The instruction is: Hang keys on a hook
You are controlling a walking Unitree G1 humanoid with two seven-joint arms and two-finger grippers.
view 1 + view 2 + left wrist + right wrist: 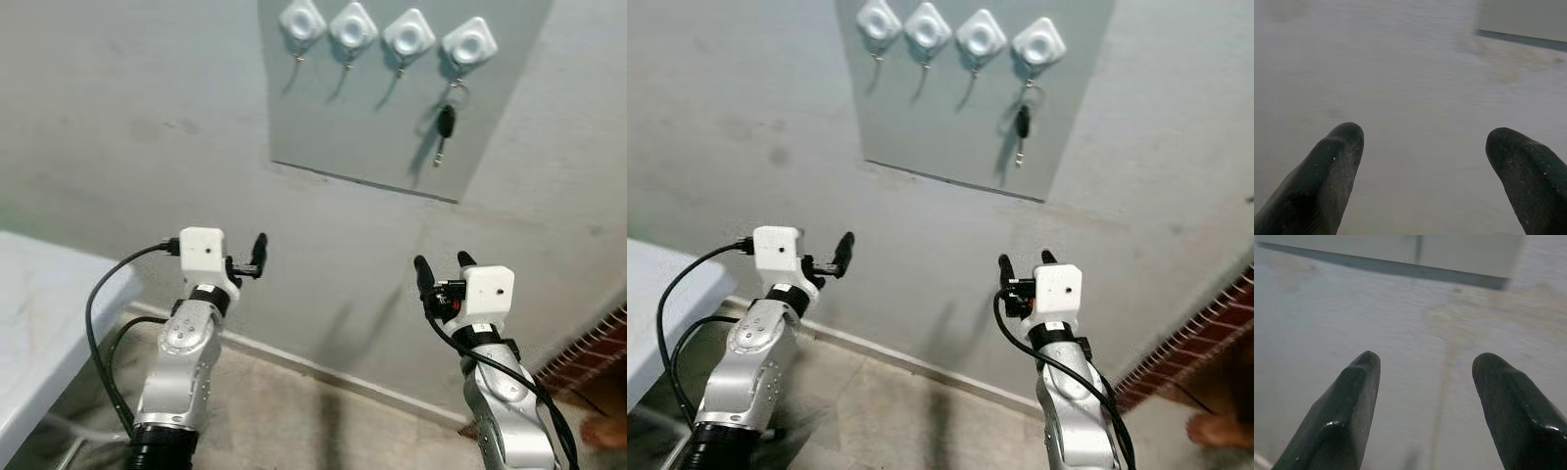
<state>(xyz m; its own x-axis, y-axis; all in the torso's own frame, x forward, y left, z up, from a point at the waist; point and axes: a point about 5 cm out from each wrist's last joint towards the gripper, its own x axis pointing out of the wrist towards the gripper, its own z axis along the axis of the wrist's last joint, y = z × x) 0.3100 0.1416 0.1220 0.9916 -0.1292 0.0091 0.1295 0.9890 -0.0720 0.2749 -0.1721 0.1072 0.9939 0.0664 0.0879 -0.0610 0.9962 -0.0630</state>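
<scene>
A black key on a ring hangs from the rightmost of several white square hooks on a grey wall panel. The other hooks, such as the leftmost one, carry nothing. Both arms are raised in front of the wall, well below the panel. My left gripper is open and holds nothing, its fingers pointing at bare wall. My right gripper is open and holds nothing too, below the hanging key; past its fingers the panel's lower edge shows.
A white table stands at my left, beside the left arm. A red brick surface is low at the right. A baseboard runs along the foot of the wall above a speckled floor.
</scene>
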